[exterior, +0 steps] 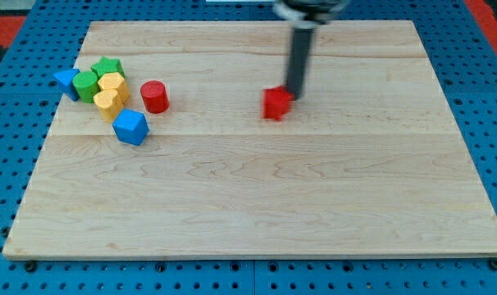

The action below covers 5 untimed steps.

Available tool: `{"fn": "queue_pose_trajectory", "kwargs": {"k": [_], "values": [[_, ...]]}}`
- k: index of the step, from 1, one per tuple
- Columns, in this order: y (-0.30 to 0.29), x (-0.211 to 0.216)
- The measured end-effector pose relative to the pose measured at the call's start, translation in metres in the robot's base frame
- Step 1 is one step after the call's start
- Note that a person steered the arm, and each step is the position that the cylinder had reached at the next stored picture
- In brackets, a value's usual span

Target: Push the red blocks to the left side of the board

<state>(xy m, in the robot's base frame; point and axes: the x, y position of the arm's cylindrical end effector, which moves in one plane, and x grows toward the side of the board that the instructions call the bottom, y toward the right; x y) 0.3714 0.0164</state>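
Observation:
A red cylinder (154, 97) stands on the wooden board (257, 197) at the view's left, just right of a cluster of blocks. A second red block (275, 104), blurred and star-shaped, sits near the board's middle top. My tip (295, 96) is at the red block's upper right edge, touching or nearly touching it. The dark rod rises from there to the view's top.
At the view's left lie a blue triangular block (66, 83), a green cylinder (85, 85), a green star-like block (108, 67), two yellow blocks (111, 83) (108, 102) and a blue block (131, 127). A blue pegboard (494, 123) surrounds the board.

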Motion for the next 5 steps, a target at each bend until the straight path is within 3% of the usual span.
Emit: {"fn": "queue_pose_trajectory", "kwargs": {"k": [2,4,5], "values": [[0.033,0.009],[-0.073,0.020],[-0.028,0.024]]}}
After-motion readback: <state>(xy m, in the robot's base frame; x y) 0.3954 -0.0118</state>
